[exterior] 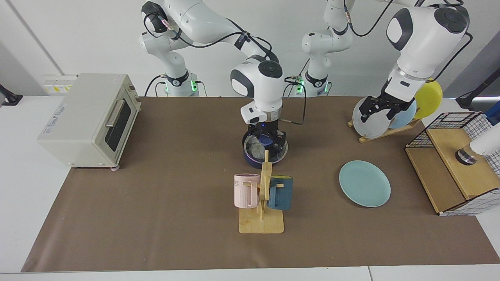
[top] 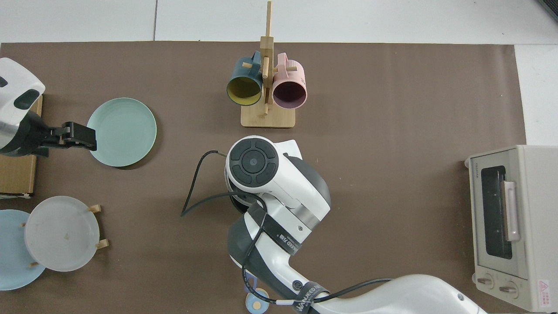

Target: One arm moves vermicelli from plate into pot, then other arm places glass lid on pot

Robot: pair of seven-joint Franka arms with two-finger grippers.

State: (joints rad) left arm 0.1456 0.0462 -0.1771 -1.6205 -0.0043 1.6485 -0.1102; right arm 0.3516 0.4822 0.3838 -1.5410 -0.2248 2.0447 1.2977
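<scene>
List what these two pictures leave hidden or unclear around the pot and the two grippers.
- Top view: the right arm's wrist covers the pot, glass lid and right gripper.
- Facing view: the mug rack hides the pot's front; the glass lid's seating is unclear.
- Left gripper, by the dish rack: grip unreadable.

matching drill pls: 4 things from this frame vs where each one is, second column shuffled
1. glass lid
2. plate
3. right gripper
4. left gripper

a. in the air by the dish rack
b. bare, flat on the brown mat
c. on the pot
d. at the lid's blue knob

Pairs: 1-c, 2-b, 3-d, 4-a
</scene>
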